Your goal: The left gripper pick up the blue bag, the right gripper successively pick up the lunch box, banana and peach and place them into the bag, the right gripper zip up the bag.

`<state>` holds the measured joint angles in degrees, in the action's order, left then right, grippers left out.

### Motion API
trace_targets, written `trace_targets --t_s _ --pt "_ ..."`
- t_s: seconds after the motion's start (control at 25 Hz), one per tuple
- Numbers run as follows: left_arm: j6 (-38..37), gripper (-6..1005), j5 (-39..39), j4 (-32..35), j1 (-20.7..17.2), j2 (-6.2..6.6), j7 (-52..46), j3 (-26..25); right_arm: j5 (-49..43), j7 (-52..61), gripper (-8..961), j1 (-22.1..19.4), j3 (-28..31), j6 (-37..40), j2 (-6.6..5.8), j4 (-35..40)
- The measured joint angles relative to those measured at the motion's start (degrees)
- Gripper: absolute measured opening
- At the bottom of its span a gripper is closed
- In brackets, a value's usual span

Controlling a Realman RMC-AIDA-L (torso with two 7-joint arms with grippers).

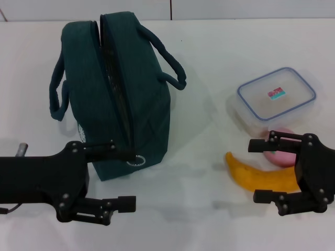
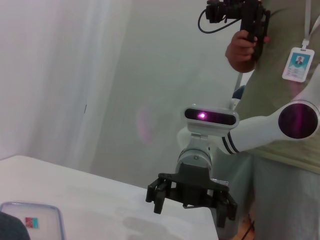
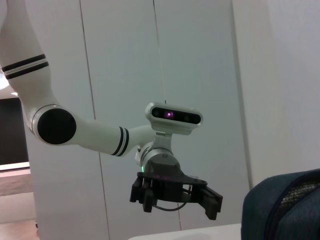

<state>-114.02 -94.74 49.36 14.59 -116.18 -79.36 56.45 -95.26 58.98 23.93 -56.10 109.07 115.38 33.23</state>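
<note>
The blue bag [image 1: 118, 94] stood upright on the white bench [image 1: 209, 52], left of centre, its two loop handles drooping to either side and its zipper running open along the top, the ring pull at the near end. Nothing appeared to have been packed yet. The lunch box [image 1: 276, 97] sat with its lid on at the right of the bench; just nearer lay the peach [image 1: 280, 154], partly hidden, and the banana [image 1: 259, 175] curved beside it, the two apparently touching.

The left gripper [image 1: 118, 175] hovered at the near end of the bag with its fingers spread open, one finger close to the zipper pull, gripping nothing. The right gripper [image 1: 267, 170] hung above the banana and peach at near right, fingers also wide open and empty.

By this showing the task stood at its very start: the bag had not been lifted, all three items remained to be picked up and placed inside, and the zipper remained to be closed afterward.
</note>
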Motion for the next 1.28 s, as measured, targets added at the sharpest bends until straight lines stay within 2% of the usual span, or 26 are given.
trace_targets --t_s 0.48,0.64,0.76,0.96,1.12,1.2,1.28 --pt "-0.06 861 0.22 -0.07 -0.29 0.43 0.31 0.0 0.08 -0.01 813 0.47 -0.32 0.3 0.02 -0.46" --pt "-0.08 861 0.44 -0.78 -0.21 0.41 -0.02 -2.84 0.15 -0.01 813 0.48 -0.23 0.2 0.02 -0.55" --pt "-0.46 861 1.96 -2.07 0.1 0.39 -0.27 -7.83 0.35 -0.01 812 0.33 0.12 0.08 0.02 -0.61" --pt "-1.25 862 9.02 -2.62 0.51 0.76 -3.74 -14.0 1.41 -0.01 812 -0.08 0.31 0.03 0.02 -0.98" --pt "1.16 862 9.75 -2.83 3.51 0.78 -11.36 -24.39 2.21 -0.06 813 -0.21 0.5 -0.89 -0.03 -1.99" --pt "4.69 862 9.5 -2.83 5.22 1.4 -16.07 -27.14 2.72 -0.42 813 -0.48 0.81 -1.55 -0.07 -2.2" --pt "8.2 862 9.05 -2.72 6.87 2.48 -19.9 -27.66 3.1 -1.07 813 -1.01 1.61 -1.75 -0.11 -2.6"
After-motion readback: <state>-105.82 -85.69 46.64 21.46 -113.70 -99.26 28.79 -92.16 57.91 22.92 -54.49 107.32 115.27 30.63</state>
